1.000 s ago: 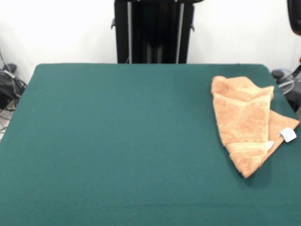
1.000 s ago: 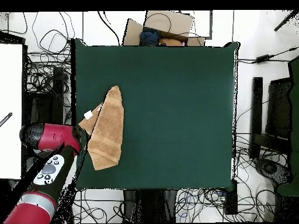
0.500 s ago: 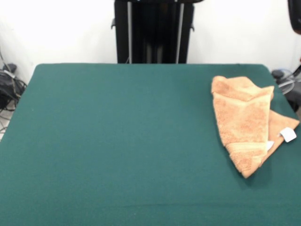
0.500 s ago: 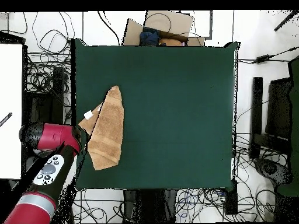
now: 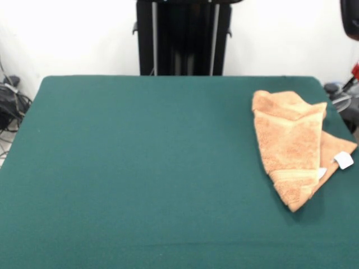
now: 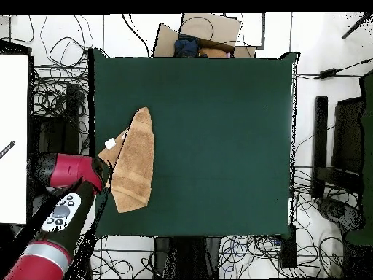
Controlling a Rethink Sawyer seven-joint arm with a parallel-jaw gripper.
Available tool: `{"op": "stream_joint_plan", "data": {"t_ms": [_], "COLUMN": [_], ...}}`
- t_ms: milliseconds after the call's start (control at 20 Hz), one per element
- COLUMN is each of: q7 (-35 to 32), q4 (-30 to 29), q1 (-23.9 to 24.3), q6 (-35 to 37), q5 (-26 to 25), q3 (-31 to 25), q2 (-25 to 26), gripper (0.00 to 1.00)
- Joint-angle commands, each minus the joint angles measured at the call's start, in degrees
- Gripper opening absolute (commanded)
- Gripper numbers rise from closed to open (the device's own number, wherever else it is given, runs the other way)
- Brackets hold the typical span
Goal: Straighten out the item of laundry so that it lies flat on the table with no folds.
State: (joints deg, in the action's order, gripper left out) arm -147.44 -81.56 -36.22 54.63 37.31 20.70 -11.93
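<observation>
The item of laundry (image 5: pixel 289 145) is an orange-tan towel folded over itself into a long, narrow shape. It lies near the right edge of the green table (image 5: pixel 146 168). A lower layer sticks out to the right and carries a small white tag (image 5: pixel 343 160). In the overhead view the towel (image 6: pixel 135 164) lies by the table's (image 6: pixel 218 131) left edge, with the tag (image 6: pixel 110 143) at its upper left. The red arm's end, with the gripper (image 6: pixel 103 177) under it, hangs over that edge right beside the towel's lower part. Whether it touches the cloth is hidden.
Tangled cables (image 6: pixel 62 87) lie on the floor all round the table. A cardboard box (image 6: pixel 200 33) sits beyond the top edge, a white board (image 6: pixel 14 138) at the left, and black stands (image 6: pixel 320 146) at the right. A dark arm part (image 5: pixel 350 17) shows at the front view's top right corner.
The red wrist has edged slightly toward the towel. The towel has not moved.
</observation>
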Motion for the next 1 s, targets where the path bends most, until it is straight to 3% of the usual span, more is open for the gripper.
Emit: {"op": "stream_joint_plan", "data": {"t_ms": [50, 1000], "q7": [-10.64, -10.48], "q4": [-1.4, 1.24], "q1": [1.76, 2.0], "q6": [-1.87, -0.34], "q5": [-4.42, -11.11], "q3": [0.35, 4.17], "q2": [2.42, 3.43], "gripper": [1.0, 1.0]}}
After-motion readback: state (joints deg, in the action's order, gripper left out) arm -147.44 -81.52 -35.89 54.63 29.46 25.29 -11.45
